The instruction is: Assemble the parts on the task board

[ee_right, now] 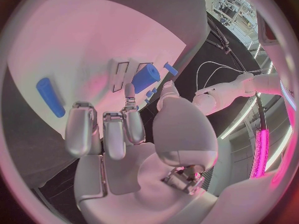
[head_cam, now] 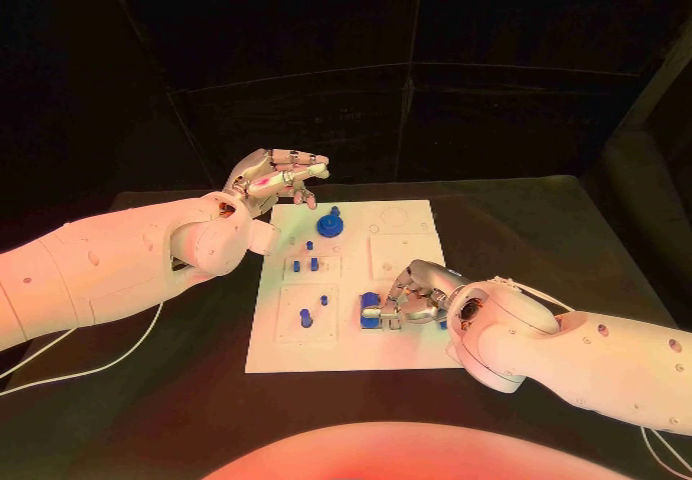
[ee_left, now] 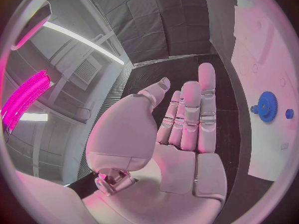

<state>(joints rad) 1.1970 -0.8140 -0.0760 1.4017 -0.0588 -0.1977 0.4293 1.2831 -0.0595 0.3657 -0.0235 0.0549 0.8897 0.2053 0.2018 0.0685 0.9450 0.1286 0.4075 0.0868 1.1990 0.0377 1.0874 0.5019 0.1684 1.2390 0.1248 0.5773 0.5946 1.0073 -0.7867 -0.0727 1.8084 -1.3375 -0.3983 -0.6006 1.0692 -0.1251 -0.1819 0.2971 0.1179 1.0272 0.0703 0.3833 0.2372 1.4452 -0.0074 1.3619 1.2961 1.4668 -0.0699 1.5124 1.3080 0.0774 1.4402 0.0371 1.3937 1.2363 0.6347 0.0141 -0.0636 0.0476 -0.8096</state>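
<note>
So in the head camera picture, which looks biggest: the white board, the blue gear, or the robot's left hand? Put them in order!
Biggest to smallest, as they look in the head view:
1. task board
2. left hand, raised nearer the camera, so it may look bigger than it is
3. blue gear

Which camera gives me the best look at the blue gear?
The left wrist view: the blue gear shows large, teeth visible, unobstructed on the task board. The head view shows it small. I cannot pick it out in the right wrist view.
</note>
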